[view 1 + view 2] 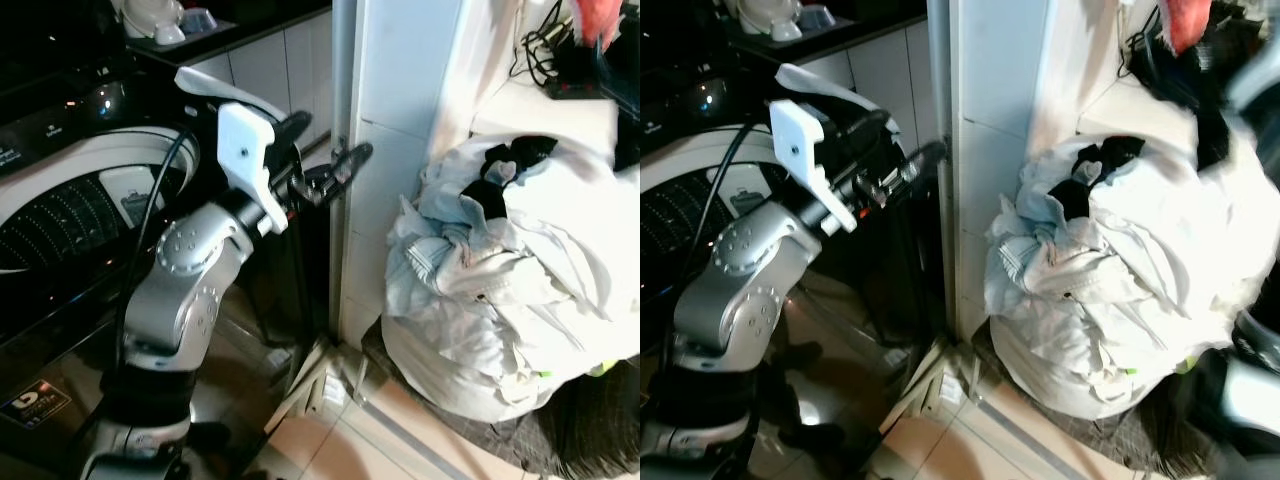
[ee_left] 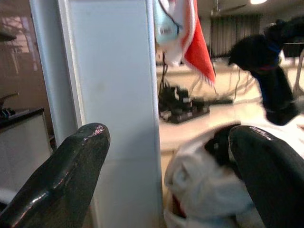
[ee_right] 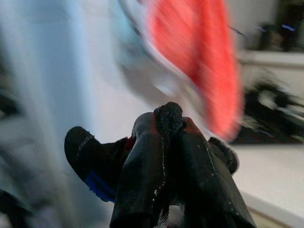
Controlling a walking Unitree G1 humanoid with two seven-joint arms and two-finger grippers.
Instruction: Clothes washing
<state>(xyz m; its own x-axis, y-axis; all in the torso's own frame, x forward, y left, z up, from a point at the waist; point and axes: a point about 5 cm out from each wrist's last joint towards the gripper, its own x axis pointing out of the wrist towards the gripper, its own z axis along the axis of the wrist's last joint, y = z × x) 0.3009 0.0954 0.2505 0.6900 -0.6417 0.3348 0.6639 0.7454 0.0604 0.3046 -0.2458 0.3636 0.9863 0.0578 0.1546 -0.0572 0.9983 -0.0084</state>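
Beside the washing machine (image 1: pixel 70 215), soft laundry pile (image 1: pixel 510 290) is waiting; right gripper (image 3: pixel 166 142) is pinching a limp dark garment (image 3: pixel 95 166); left gripper (image 1: pixel 325 165) is gaping empty.

No lettering on the washing machine (image 1: pixel 60 215) is legible.

1. Left arm is bent at the elbow and raised, silver forearm angling up and forward.
2. Left gripper (image 1: pixel 325 170) is level, its two black fingers (image 2: pixel 61 180) spread wide apart with nothing between them.
3. Right gripper (image 3: pixel 164 142) is raised, its fingers pressed together, pinching a dark sock (image 3: pixel 97 164) that hangs just beside them.
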